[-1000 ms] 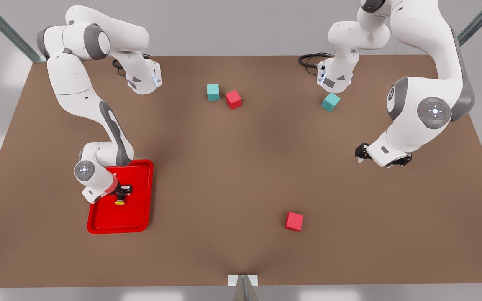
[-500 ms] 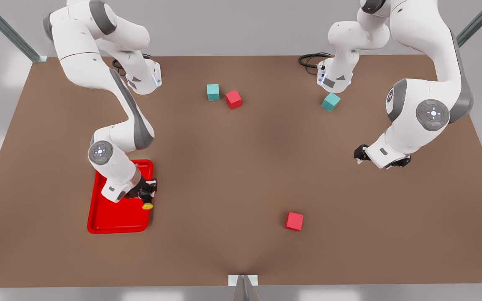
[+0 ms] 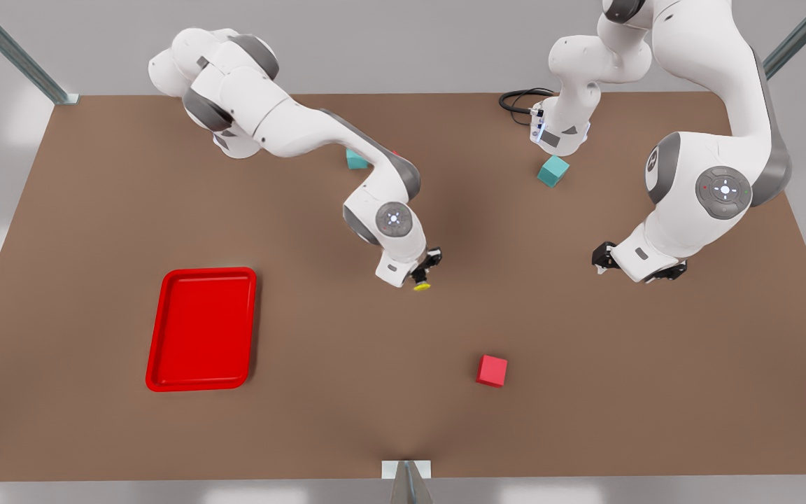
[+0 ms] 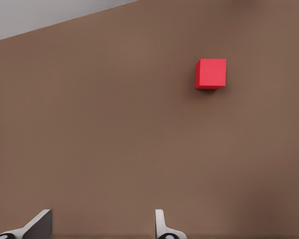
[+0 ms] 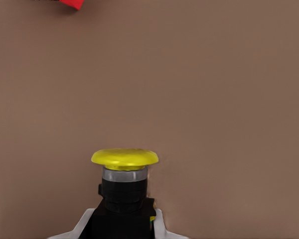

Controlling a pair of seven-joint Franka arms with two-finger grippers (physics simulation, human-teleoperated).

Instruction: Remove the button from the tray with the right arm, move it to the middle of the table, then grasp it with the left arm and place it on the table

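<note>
**Button carried from tray to mid-surface**

Since 0.5 s ago, the right arm has swung away from the bright red rectangular plastic tray [image 3: 201, 329] with rounded corners and a low raised rim, and now reaches over the middle of the large flat matte brown surface [image 3: 319, 420]. That tray sits with nothing in it, well apart from the arm, toward the front view's left.

At the arm's tip, the right gripper [image 3: 422, 274] has its jaws closed on the button [image 3: 421, 285], a tiny dark grey boxy body with a round yellow cap. In the right wrist view the 2 pale fingers [image 5: 79, 225] press against the sides of the dark body of the button [image 5: 124, 191], and the yellow cap points away from the wrist. Whether the button touches the surface cannot be told.

Over toward the front view's right, well apart from the tray, the left gripper [image 3: 637, 267] waits above the surface. Its jaws stand apart and hold nothing, as the 2 separated fingertips [image 4: 37, 226] in the left wrist view show.

A small red cube [image 3: 492, 371] lies on the surface nearer the camera than the button; it also appears in the left wrist view [image 4: 211, 73]. 1 teal cube [image 3: 553, 171] rests beside the base of the left arm. Another teal cube [image 3: 355, 161] peeks out from behind the right arm's forearm, far from the tray.
</note>
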